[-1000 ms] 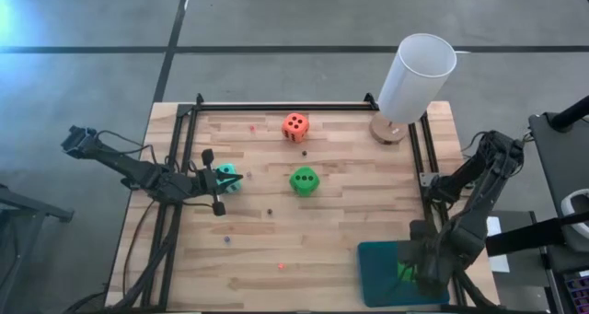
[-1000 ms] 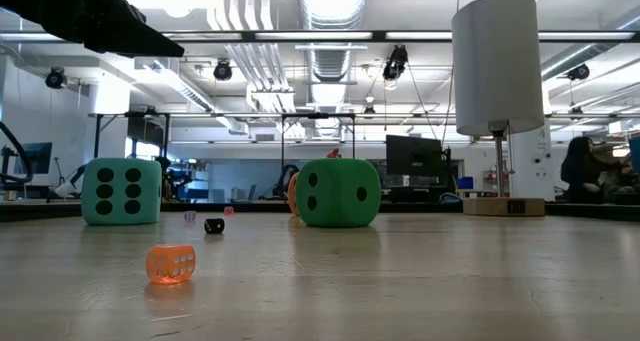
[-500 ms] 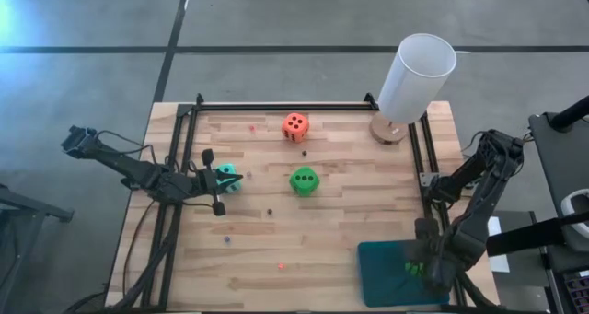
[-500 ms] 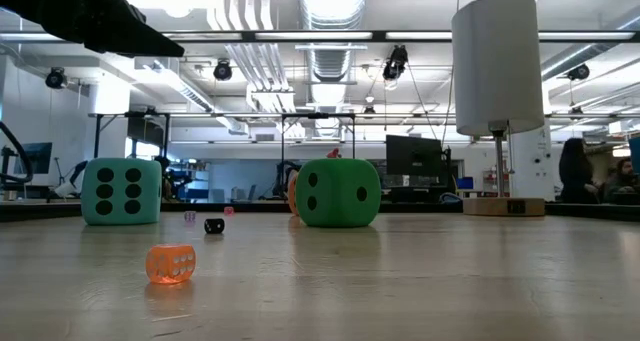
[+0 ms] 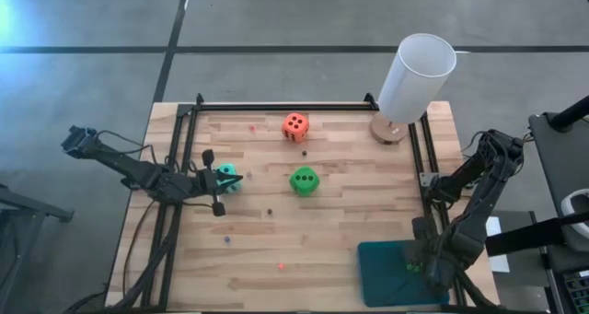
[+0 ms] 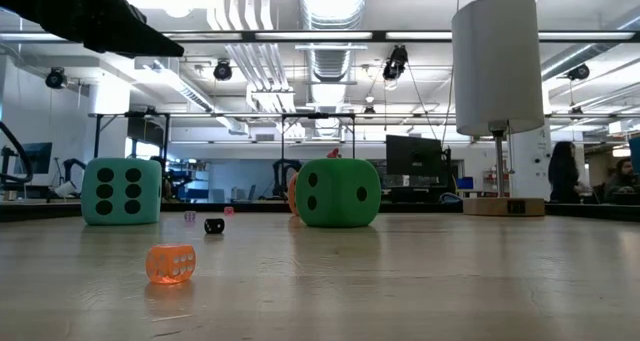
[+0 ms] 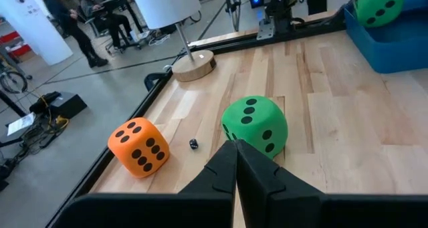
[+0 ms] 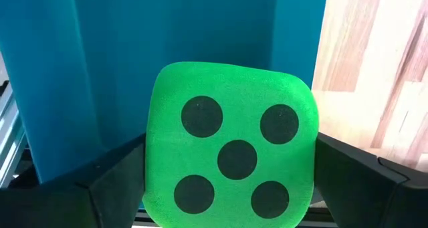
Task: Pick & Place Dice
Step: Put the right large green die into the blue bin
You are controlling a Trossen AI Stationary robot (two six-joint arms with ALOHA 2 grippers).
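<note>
Right pincer [image 5: 419, 266]: fingers apart, flanking green die [image 8: 231, 164] over blue tray [image 5: 379, 273], grip not discernible
Left pincer [image 7: 235, 162]: together, beside turquoise die [image 5: 226, 178]
Worktop [image 5: 350, 217]: second green die [image 5: 304, 180] mid, orange-red die [image 5: 295, 125] beyond
White cylinder [image 5: 416, 77]: far corner

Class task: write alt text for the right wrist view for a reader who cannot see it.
A bright green die showing five dark pips fills the view between the right gripper's open dark fingers, over a blue tray. Light wooden table shows beside the tray.
</note>
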